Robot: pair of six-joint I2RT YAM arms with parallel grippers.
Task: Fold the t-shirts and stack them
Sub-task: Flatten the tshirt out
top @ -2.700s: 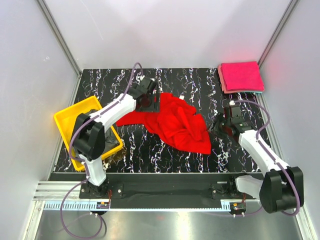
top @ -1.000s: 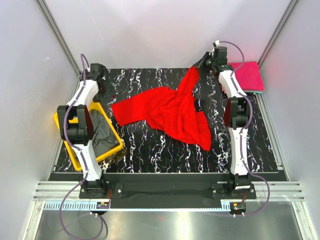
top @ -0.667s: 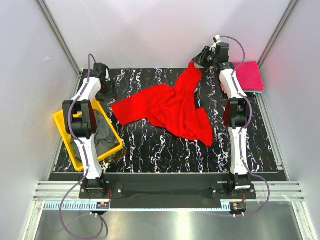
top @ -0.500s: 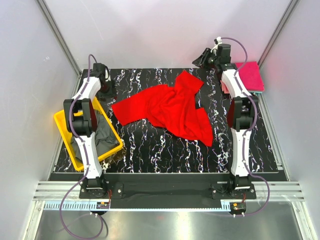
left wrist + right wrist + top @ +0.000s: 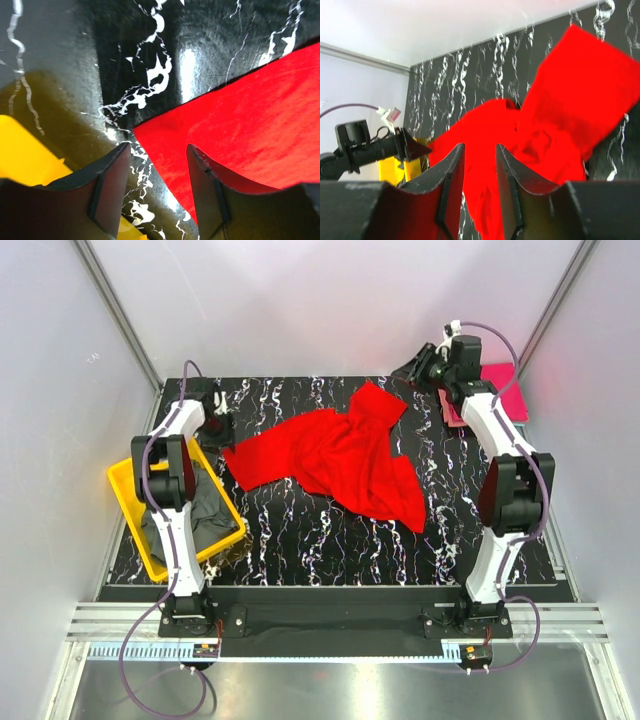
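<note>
A bright red t-shirt (image 5: pixel 340 455) lies crumpled and partly spread across the middle of the black marbled table. My left gripper (image 5: pixel 222 430) hovers at the shirt's left corner; in the left wrist view its jaws (image 5: pixel 157 167) stand open over that corner of the red t-shirt (image 5: pixel 240 120), gripping nothing. My right gripper (image 5: pixel 425 368) is raised at the back right, open and empty (image 5: pixel 480 155), looking down on the red t-shirt (image 5: pixel 560 110). Folded magenta-pink t-shirts (image 5: pixel 508 380) are stacked at the back right corner, partly hidden by the right arm. A dark grey t-shirt (image 5: pixel 200 510) lies in the tray.
A yellow plastic tray (image 5: pixel 128 490) stands at the table's left edge, close to the left arm, and shows as the yellow tray (image 5: pixel 25 155) beside the left fingers. White walls with metal rails enclose the table on three sides.
My right gripper opened and let go of the red shirt's upper corner, which dropped flat onto the table; the arm drew right. My left gripper moved toward the shirt's left corner, jaws narrowing.
</note>
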